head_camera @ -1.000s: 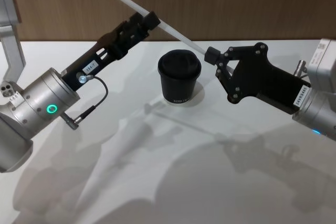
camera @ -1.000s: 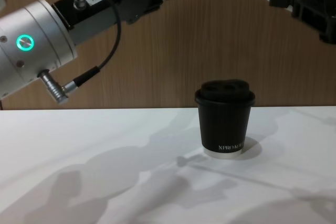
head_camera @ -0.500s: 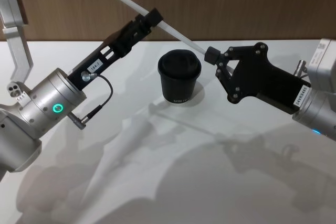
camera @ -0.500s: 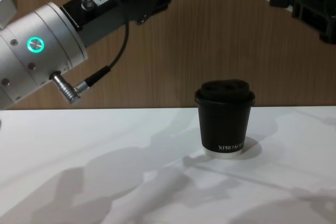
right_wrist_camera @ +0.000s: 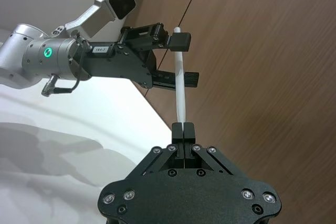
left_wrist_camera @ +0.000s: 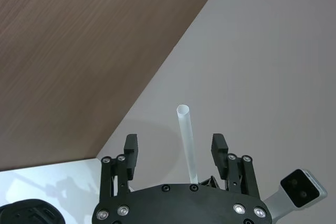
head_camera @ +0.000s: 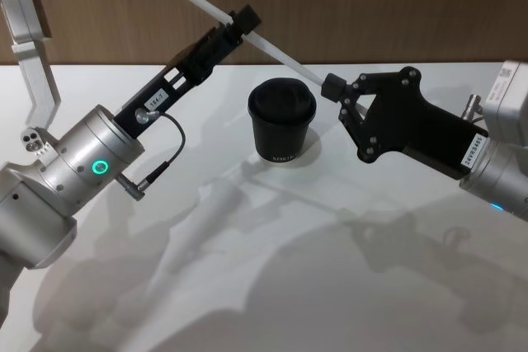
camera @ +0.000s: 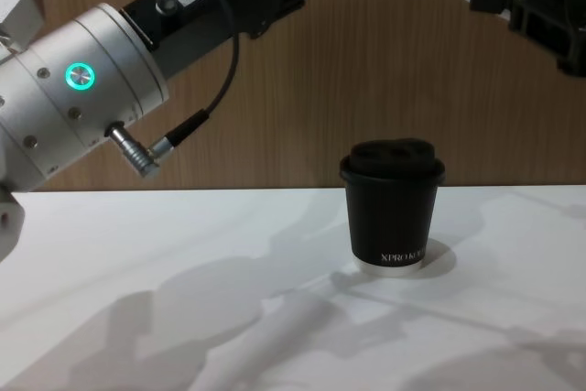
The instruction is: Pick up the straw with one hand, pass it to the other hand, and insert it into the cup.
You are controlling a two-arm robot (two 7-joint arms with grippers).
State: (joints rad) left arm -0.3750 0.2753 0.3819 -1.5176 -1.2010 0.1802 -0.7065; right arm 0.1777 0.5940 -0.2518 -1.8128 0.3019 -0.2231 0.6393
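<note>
The black XPRO paper cup (head_camera: 282, 125) is standing upright, domed lid on, on the white worktop (head_camera: 247, 278) between the two arms. Just beyond it to the right, the all-black right pincer (head_camera: 332, 86) is clamping the lower end of the white straw (head_camera: 276, 53), its fingers pressed together on it. The straw is hanging in the air higher than the cup, slanting up toward the left. Farther back, the left pincer (head_camera: 239, 27), on its silver wrist (head_camera: 78, 166), is straddling the straw's upper part; in the left wrist view its fingers (left_wrist_camera: 219, 146) are standing apart on either side, clear of the straw. A brown wood-grain wall (head_camera: 371, 6) is running behind the worktop
</note>
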